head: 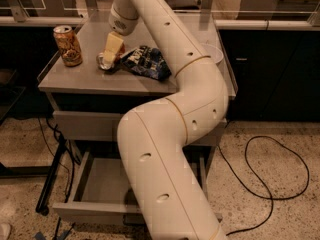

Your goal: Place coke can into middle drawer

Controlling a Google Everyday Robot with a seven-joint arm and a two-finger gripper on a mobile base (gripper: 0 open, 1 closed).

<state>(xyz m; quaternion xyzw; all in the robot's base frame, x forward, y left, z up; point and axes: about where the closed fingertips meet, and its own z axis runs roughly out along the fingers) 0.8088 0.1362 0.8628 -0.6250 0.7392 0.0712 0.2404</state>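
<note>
The coke can (105, 60) lies on its side on the cabinet top (90, 79), silver end toward the front left, with a strip of red showing behind the gripper. My gripper (113, 48) points down right over the can and covers most of it. Whether it touches the can I cannot tell. The middle drawer (95, 184) is pulled out at the cabinet's bottom, its grey inside partly hidden by my arm (170, 149).
A taller brown-gold can (67, 45) stands upright left of the gripper. A dark blue snack bag (147, 62) lies just right of the coke can. A white bowl (215, 54) sits at the back right. A black cable (270, 184) loops on the floor.
</note>
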